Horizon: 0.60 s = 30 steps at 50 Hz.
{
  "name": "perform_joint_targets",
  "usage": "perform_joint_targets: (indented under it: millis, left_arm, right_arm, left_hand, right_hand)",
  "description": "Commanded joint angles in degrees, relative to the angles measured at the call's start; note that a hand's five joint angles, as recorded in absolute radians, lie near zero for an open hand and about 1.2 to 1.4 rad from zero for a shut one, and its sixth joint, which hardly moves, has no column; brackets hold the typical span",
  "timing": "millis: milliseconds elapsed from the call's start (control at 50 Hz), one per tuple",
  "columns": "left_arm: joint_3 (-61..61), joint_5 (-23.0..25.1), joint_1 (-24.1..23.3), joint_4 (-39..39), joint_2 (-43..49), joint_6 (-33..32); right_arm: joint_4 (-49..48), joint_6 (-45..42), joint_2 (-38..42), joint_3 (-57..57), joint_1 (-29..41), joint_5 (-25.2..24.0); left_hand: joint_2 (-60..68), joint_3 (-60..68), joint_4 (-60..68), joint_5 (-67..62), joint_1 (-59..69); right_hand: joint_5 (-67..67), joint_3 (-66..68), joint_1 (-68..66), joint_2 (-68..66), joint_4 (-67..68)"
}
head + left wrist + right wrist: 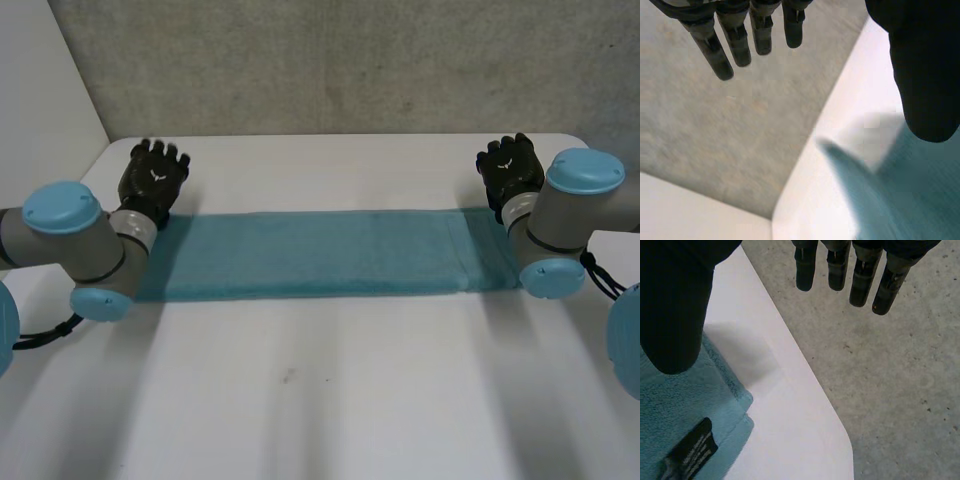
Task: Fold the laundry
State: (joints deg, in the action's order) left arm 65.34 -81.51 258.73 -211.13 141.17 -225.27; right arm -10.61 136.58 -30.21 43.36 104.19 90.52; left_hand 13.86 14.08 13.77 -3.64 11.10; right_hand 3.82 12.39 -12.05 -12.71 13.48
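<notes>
A teal towel [330, 254], folded into a long narrow strip, lies flat across the white table [320, 400] from side to side. My left hand [153, 178] hovers just beyond the strip's left end, its fingers [725, 50] straight and its thumb apart from them, holding nothing. At the strip's right end my right hand [510, 170] is raised the same way, its fingers [860, 275] straight and empty. Under the right thumb the towel's corner [690, 410] shows stacked layers and a black label [690, 447]. The towel's left end [900, 190] lies below the left thumb.
The table's far corners are rounded, with grey floor [330, 60] beyond them. A white wall panel [40, 80] stands at the far left. Bare tabletop spreads in front of the towel.
</notes>
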Motion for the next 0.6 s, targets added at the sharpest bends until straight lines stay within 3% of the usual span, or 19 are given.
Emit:
perform_joint_targets:
  millis: [20,80,120,220,240,280,320,480,600]
  left_arm:
    - [5.7,2.0,-0.5,-9.2,-5.8,0.6]
    - [8.5,1.5,0.2,-9.7,-9.8,1.0]
    - [10.1,1.4,0.6,-9.5,-12.3,1.7]
    - [17.5,1.3,3.7,-5.7,-20.9,8.6]
    - [20.4,1.7,5.0,-2.0,-24.7,14.2]
    - [21.3,1.9,5.4,-0.2,-26.1,16.7]
    - [23.5,2.8,6.3,7.9,-30.2,25.8]
    - [27.1,5.0,7.1,24.7,-35.0,40.2]
    - [30.5,4.9,7.1,24.2,-36.1,41.2]
  right_arm:
    - [2.0,1.2,-7.2,6.4,0.8,0.9]
    - [3.0,5.9,-16.8,13.9,0.1,0.5]
    - [3.1,6.9,-18.3,15.3,0.0,0.4]
    - [6.7,14.8,-29.8,23.7,-0.7,-3.4]
    - [6.7,14.9,-29.8,23.7,-0.7,-3.4]
    - [8.4,17.1,-32.1,25.3,-1.9,-5.2]
    - [12.6,21.6,-35.1,27.5,-5.6,-9.4]
    - [26.1,24.8,-35.0,29.0,-11.0,-17.0]
    - [21.5,23.6,-31.9,34.3,-14.3,-17.9]
  left_hand:
    - [-3.9,-4.1,-3.8,3.6,-1.1]
    - [-3.9,-4.1,-3.8,3.6,-1.1]
    - [-3.9,-4.1,-3.8,3.6,-1.1]
    - [-3.9,-4.1,-3.8,3.6,-1.1]
    - [-3.9,-4.1,-3.8,3.6,-1.1]
    - [-3.9,-4.1,-3.8,3.6,-1.1]
    - [-3.9,-4.1,-3.8,3.6,-1.1]
    - [-3.9,-4.1,-3.8,3.6,-1.1]
    - [-3.9,-4.1,-3.8,3.6,-1.1]
  right_hand:
    - [-3.8,-2.4,2.0,2.7,-3.5]
    - [-3.8,-2.4,2.0,2.7,-3.5]
    - [-3.8,-2.4,2.0,2.7,-3.5]
    - [-3.8,-2.4,2.0,2.7,-3.5]
    - [-3.8,-2.4,2.0,2.7,-3.5]
    - [-3.8,-2.4,2.0,2.7,-3.5]
    - [-3.8,-2.4,2.0,2.7,-3.5]
    - [-3.8,-2.4,2.0,2.7,-3.5]
    - [8.7,10.1,-10.5,-9.8,9.0]
